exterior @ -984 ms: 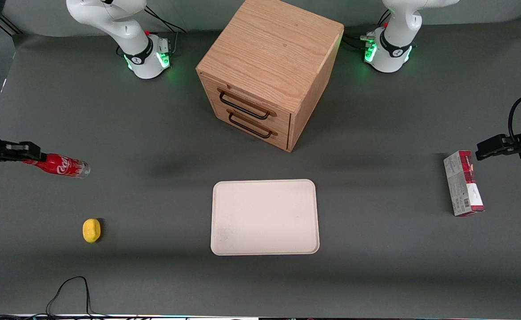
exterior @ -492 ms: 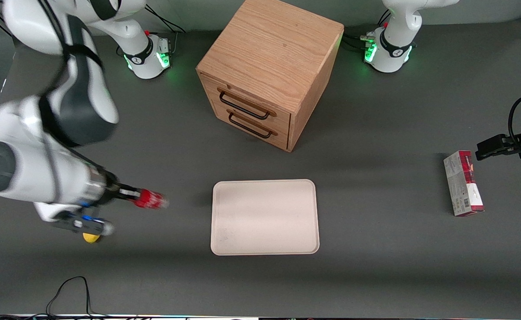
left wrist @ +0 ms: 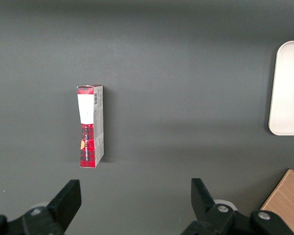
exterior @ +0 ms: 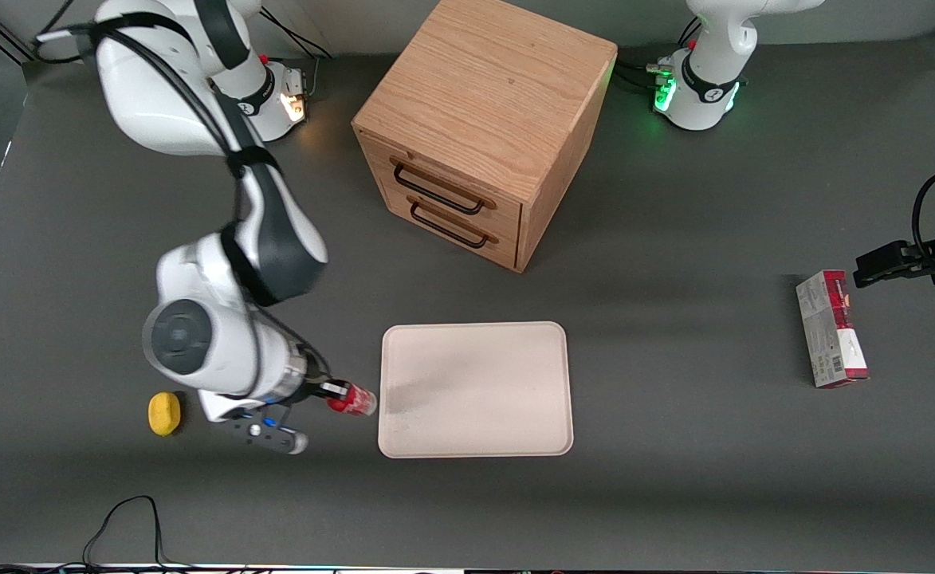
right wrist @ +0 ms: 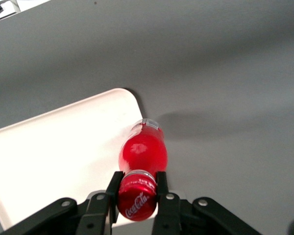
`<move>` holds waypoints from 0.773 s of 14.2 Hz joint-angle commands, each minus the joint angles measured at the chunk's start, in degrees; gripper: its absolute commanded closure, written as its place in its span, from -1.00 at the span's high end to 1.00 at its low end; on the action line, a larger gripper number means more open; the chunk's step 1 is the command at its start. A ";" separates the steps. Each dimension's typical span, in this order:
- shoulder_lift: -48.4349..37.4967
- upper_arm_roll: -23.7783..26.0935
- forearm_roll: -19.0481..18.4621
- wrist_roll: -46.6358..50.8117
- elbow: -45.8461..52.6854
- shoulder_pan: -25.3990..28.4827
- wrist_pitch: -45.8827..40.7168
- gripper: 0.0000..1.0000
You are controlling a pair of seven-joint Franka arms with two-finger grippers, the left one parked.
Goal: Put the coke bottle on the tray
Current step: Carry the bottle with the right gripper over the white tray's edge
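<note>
Coke bottle (exterior: pixel 353 398): held off the tabletop (exterior: pixel 674 494) by the right arm's hand (exterior: pixel 333 391), just beside the edge of the tray (exterior: pixel 475 335) that faces the working arm's end. In the wrist view the coke bottle (right wrist: pixel 143 152) points away from the camera, clear base foremost, hanging over the tray's rounded corner (right wrist: pixel 118 94); whether it touches the tray cannot be told.

Hand (right wrist: pixel 137 183): the two black fingers (right wrist: pixel 161 182) are closed against the bottle at its red cap, one on each side, with the white script logo visible on the cap end between them.

Tray: cream-white, rectangular, low rim, lying flat on the dark grey tabletop, nearer to the front camera than the wooden two-drawer cabinet (exterior: pixel 483 119). Nothing rests on its surface.

Other items: a yellow lemon-like lump (exterior: pixel 164 414) lies on the tabletop beside the arm's wrist, toward the working arm's end. A red-and-white carton (exterior: pixel 831 328) lies flat toward the parked arm's end, well apart from the tray; the left wrist view shows the same carton (left wrist: pixel 90 126) on its side.
</note>
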 commanded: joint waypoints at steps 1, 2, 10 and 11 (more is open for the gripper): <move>2.85 -0.09 -1.51 2.55 3.60 0.77 2.22 -1.00; 3.81 -0.09 -1.60 3.68 4.03 1.55 3.54 -1.00; 6.99 -0.09 -4.24 7.21 6.59 3.32 5.92 -1.00; 6.99 0.00 -4.24 7.73 6.59 3.32 6.19 -1.00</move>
